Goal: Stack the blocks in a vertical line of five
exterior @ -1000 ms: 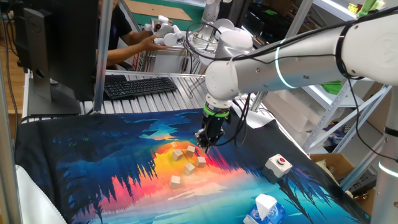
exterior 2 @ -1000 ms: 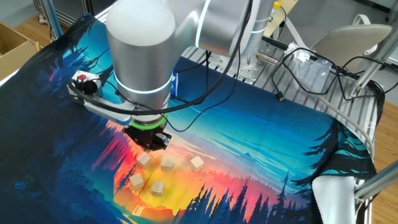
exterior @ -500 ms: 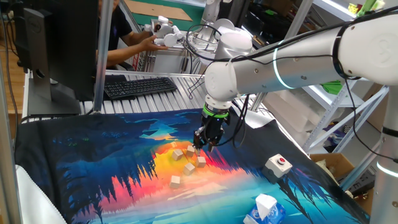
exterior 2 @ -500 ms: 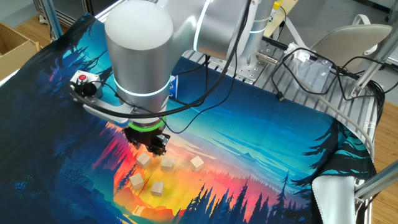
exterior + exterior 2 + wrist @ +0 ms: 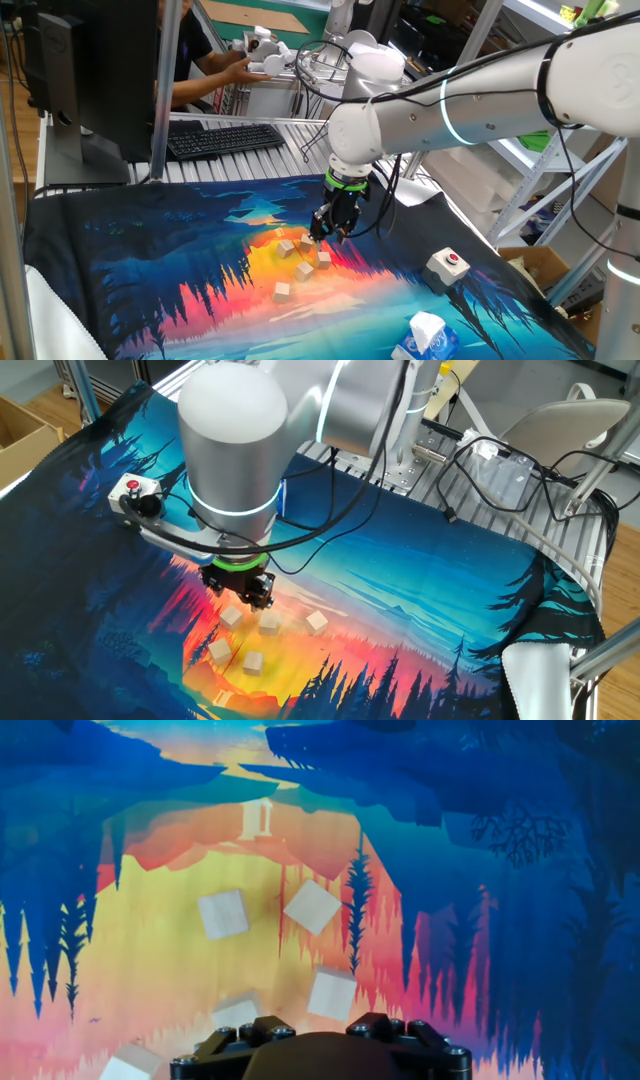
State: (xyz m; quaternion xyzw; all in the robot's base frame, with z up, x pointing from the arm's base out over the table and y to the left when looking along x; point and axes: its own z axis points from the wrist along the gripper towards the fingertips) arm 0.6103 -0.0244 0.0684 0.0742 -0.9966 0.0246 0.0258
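Note:
Several small pale wooden blocks lie loose and apart on the colourful mat [image 5: 140, 270], none on top of another. In one fixed view they cluster around one block [image 5: 304, 270], with another [image 5: 282, 291] nearest the front. The other fixed view has them around a middle block [image 5: 270, 624]. In the hand view two blocks [image 5: 222, 913] [image 5: 312, 907] lie ahead and one [image 5: 331, 993] sits close below. My gripper [image 5: 327, 230] [image 5: 240, 592] hovers just over the cluster's back edge. It is open, with nothing between its fingers. Only its black body [image 5: 320, 1045] shows in the hand view.
A white box with a red button [image 5: 447, 264] [image 5: 131, 488] sits on the mat beside the cluster. A white-and-blue tissue pack [image 5: 425, 335] lies at the mat's front edge. A keyboard [image 5: 222, 138] and a monitor [image 5: 90, 70] stand beyond the mat's back edge.
The gripper's jaws have spread from shut to open. The hand has stayed over the back of the cluster, and the blocks have not moved.

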